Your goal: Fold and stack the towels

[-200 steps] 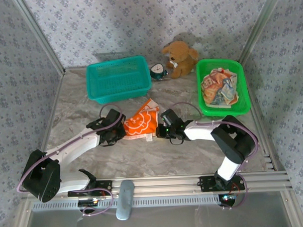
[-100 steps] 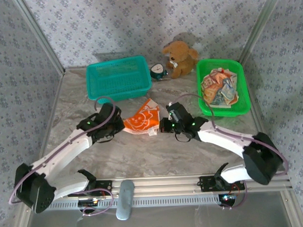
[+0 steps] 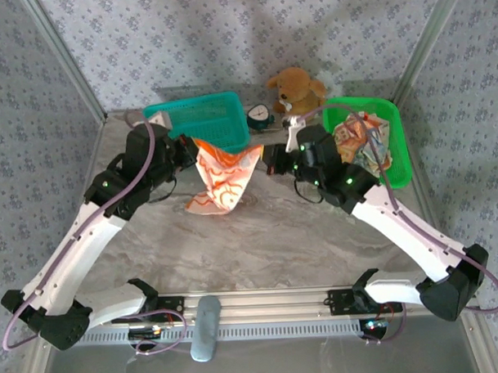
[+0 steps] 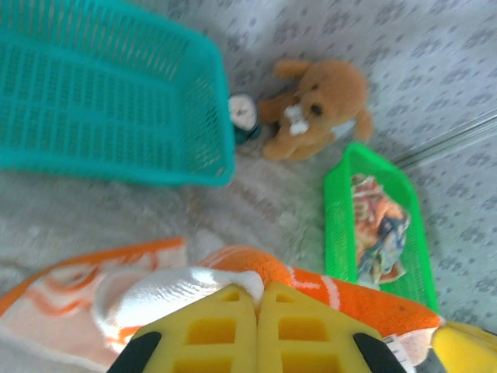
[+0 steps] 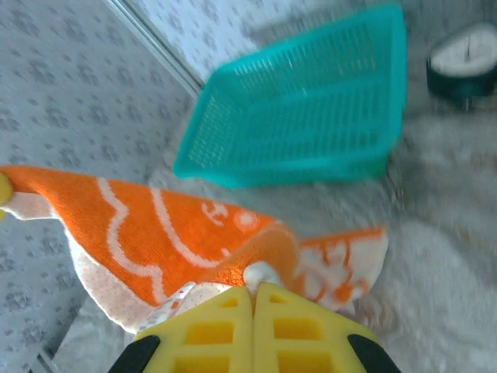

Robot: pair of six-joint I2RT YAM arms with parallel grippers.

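Both arms have risen and reached farther from their bases than a second ago, lifting the orange towel [image 3: 224, 175] off the table [image 3: 259, 235], where it lay bunched between them. The left gripper [image 3: 185, 149] is clenched on one upper corner; in its wrist view the yellow jaws meet with cloth pinched at their tips. The right gripper [image 3: 270, 159] is likewise clamped on the opposite corner, with orange fabric bulging just past its tips in its own wrist view.

Between the two grips the top edge of the towel runs left to right, sagging a little in the middle, and the rest hangs down in a crumpled drape. Its lower end comes close to the table; whether it touches I cannot tell. The long axis therefore lies across the workspace, with each arm equally near its own corner. Any laying-out or folding probably depends on both moving together and keeping that edge taut.

Just behind the hanging cloth stands the teal basket [image 3: 193, 102]. To its right sit a small clock [image 3: 260, 116] and a brown plush toy [image 3: 299, 91]. Farther right, the green basket [image 3: 400, 140] holds the remaining towels [image 3: 358, 142], crumpled.
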